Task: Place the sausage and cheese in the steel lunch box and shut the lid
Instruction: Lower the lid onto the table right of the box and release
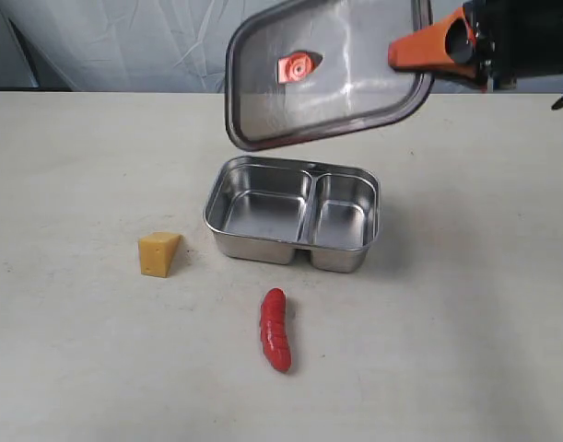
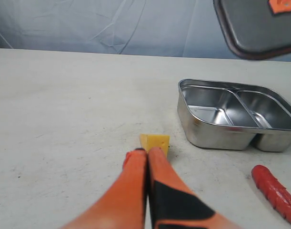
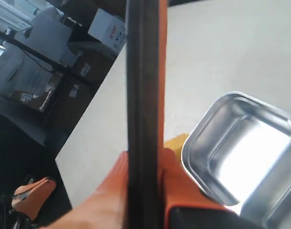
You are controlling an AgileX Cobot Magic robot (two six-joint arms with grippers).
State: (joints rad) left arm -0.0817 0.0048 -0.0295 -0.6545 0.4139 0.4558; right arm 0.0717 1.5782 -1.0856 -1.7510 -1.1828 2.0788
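My right gripper (image 1: 417,51) is shut on the rim of the dark translucent lid (image 1: 327,69), holding it tilted in the air above and behind the steel lunch box (image 1: 263,244). The right wrist view shows the lid (image 3: 143,71) edge-on between the fingers. Both compartments of the box are empty. The yellow cheese (image 1: 158,253) sits on the table left of the box. The red sausage (image 1: 275,329) lies in front of it. My left gripper (image 2: 146,151) is shut on nothing, high over the table, its tips well away from the cheese (image 2: 157,141). It is outside the exterior view.
A pale tabletop (image 1: 465,350) carries everything, with a grey cloth backdrop (image 1: 106,41) behind it. Past the table's edge the right wrist view shows stacked cardboard boxes (image 3: 105,28) and shelving.
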